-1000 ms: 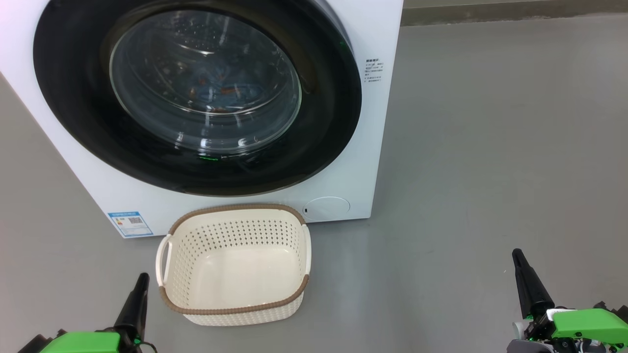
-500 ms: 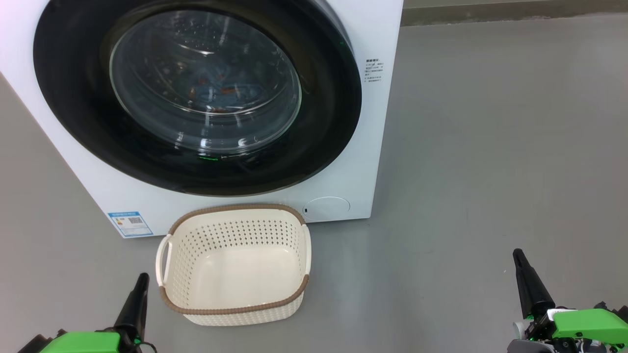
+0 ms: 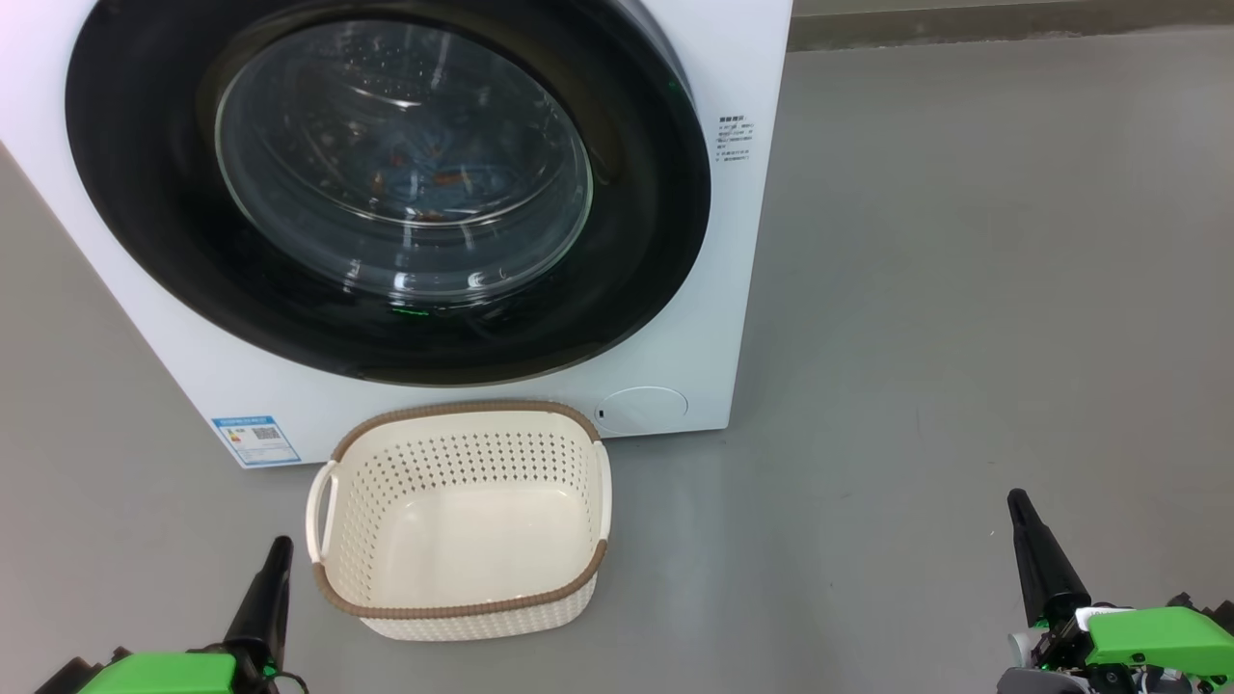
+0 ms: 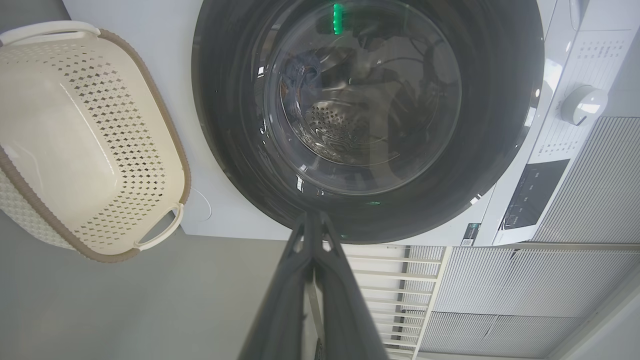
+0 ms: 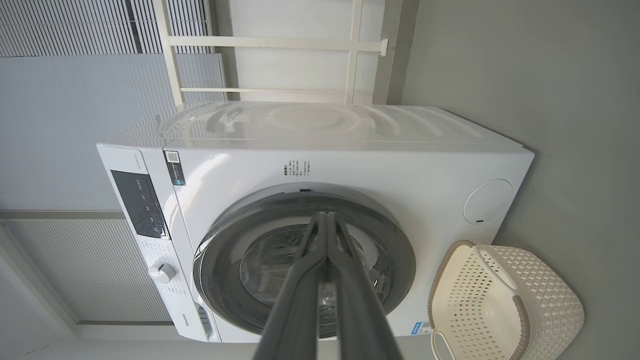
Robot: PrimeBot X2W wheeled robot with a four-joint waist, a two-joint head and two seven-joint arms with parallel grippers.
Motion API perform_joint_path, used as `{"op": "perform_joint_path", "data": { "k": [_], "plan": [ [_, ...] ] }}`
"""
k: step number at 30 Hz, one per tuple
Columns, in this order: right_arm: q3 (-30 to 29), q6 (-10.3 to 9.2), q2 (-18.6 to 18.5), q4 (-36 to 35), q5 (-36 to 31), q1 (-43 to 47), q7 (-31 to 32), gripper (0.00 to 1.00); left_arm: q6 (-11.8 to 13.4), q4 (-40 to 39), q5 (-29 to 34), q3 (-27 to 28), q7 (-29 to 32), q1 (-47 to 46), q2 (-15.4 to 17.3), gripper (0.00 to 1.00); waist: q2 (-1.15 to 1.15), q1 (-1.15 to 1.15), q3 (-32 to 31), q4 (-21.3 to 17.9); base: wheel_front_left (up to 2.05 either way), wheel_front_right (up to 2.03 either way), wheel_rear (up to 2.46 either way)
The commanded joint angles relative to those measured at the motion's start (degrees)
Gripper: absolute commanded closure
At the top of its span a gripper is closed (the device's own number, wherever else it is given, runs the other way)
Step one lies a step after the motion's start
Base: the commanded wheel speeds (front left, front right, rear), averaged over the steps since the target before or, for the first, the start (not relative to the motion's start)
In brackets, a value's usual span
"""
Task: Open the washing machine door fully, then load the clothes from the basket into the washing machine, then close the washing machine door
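The white washing machine point(image 3: 733, 289) fills the upper left of the head view, its round black-rimmed door point(image 3: 145, 222) shut flat against the front. Through the glass bowl I make out blue fabric with orange-brown marks, the clothes point(image 3: 434, 178), inside the drum. The cream basket point(image 3: 463, 607) with the brown rim stands on the floor just in front of the machine and holds nothing. My left gripper point(image 3: 280, 547) is shut, low beside the basket's left handle. My right gripper point(image 3: 1017, 501) is shut too, far right, well away from the machine. Both wrist views show the door point(image 4: 500, 125) point(image 5: 400, 260) closed.
Grey floor point(image 3: 964, 289) stretches open to the right of the machine. A blue sticker point(image 3: 255, 439) sits at the machine's lower left corner and a round filter cap point(image 3: 641, 410) at its lower right. The control panel and dial point(image 4: 582, 105) lie along the machine's top.
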Motion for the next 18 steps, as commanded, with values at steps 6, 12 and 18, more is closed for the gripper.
{"op": "perform_joint_path", "data": {
  "k": [6, 12, 18],
  "plan": [
    [1.09, 0.09, -0.08, -1.42, 0.01, -2.29, 0.37, 1.00, -0.42, -1.17, -0.48, 1.97, 0.34, -2.34, 1.09, 1.00, 0.00, 0.00, 0.00, 0.00, 0.00, 0.00, 0.00],
    [1.05, 0.09, -0.05, -1.41, -0.02, -2.29, 0.40, 1.00, -0.42, -1.17, -0.48, 1.97, 0.34, -2.34, 1.09, 1.00, 0.00, 0.00, 0.00, 0.00, 0.00, 0.00, 0.00],
    [1.02, 0.09, -0.03, -1.41, -0.05, -2.29, 0.43, 1.00, -0.42, -1.17, -0.48, 1.97, 0.34, -2.34, 1.09, 1.00, 0.00, 0.00, 0.00, 0.00, 0.00, 0.00, 0.00]
  ]
}}
